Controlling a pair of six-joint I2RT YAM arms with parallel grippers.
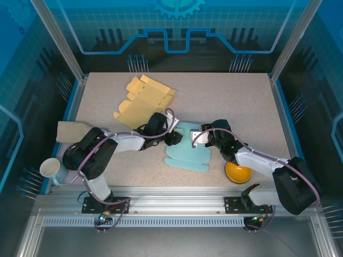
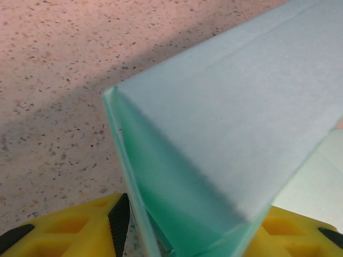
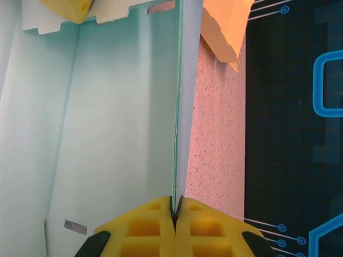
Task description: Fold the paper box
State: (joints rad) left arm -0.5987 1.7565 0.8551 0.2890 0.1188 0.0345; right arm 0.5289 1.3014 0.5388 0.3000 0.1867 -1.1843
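Teal paper box [image 1: 187, 155]: where is it?

— In the middle of the speckled table [image 1: 236, 101], mostly flat, with one panel lifted between the two arms. The left wrist view shows that panel [image 2: 241, 123] folded into a sharp ridge.

And the right gripper [image 1: 197, 136]?

— Its yellow fingers are pinched tight on the thin edge of an upright panel [image 3: 118, 123]; in the right wrist view the gripper [image 3: 175, 201] has no gap beyond the paper itself.

The left gripper [image 1: 172, 138]?

— Its fingers stand partly apart, one on each side of the folded ridge (the paper fills the space between them). In the left wrist view [image 2: 193, 209] I cannot tell whether they press it or just straddle it.

Anything else on the table?

— A yellow paper box blank [image 1: 142, 99] lies flat behind the left arm, apart from the teal one. An orange bowl [image 1: 238, 172] sits beside the right arm, and a white mug [image 1: 51, 168] and a beige cloth [image 1: 69, 131] lie at the left edge.
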